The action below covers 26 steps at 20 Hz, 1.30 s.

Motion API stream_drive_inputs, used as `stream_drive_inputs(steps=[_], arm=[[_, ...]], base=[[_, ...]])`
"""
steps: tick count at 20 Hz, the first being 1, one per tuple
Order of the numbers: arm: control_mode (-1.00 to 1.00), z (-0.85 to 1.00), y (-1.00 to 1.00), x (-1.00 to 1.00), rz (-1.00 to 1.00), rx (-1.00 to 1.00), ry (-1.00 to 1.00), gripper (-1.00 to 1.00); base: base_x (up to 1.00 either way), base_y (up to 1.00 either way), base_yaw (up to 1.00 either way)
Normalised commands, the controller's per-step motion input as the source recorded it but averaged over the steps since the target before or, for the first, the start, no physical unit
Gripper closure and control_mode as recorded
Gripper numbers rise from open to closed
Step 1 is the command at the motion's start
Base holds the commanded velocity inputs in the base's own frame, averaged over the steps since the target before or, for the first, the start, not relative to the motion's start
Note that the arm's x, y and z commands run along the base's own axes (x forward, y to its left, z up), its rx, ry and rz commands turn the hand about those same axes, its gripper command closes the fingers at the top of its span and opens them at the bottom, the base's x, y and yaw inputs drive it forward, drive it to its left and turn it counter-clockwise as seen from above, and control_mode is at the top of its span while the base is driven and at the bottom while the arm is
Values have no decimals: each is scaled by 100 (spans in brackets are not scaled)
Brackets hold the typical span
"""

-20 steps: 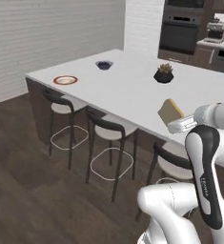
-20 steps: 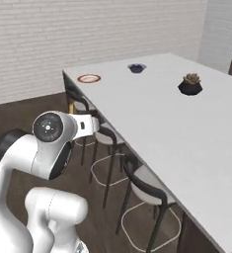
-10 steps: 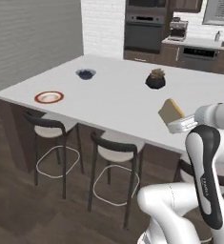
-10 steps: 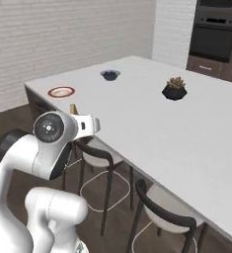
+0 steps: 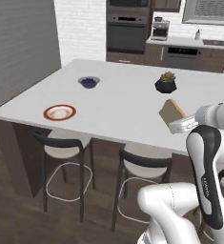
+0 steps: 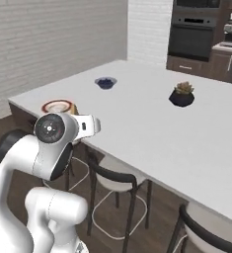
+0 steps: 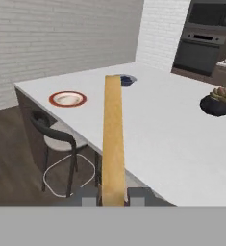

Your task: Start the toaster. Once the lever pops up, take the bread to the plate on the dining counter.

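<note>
While the gripper (image 7: 112, 196) is clamping narrow on the bread (image 7: 113, 144), the slice is standing edge-on betw. the fingertips (image 7: 88, 197), up in the air over the near edge of the desk (image 5: 127, 102). Bread (image 5: 171, 111) is showing as a tan square at the arm's end in left base view. Plate (image 5: 59, 113) w/ orange-red rim is sitting near the desk's left corner, well apart from the bread. Blue-filled bowl (image 5: 88, 82) & potted plant (image 5: 166, 84) are resting farther back. Stools (image 5: 66, 143) are tucked under the near edge.
</note>
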Motion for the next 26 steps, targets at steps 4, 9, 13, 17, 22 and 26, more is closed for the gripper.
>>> stream_drive_inputs(steps=[4, 9, 13, 17, 22, 26], arm=[[100, 0, 0, 0, 0, 0, 0, 100], [100, 0, 0, 0, 0, 0, 0, 100], [100, 0, 0, 0, 0, 0, 0, 100], [100, 0, 0, 0, 0, 0, 0, 100], [100, 0, 0, 0, 0, 0, 0, 100], [100, 0, 0, 0, 0, 0, 0, 100]], base=[[31, 100, -33], [18, 100, -32], [5, 100, -31], [20, 100, -32], [8, 97, -29], [3, 48, -15]])
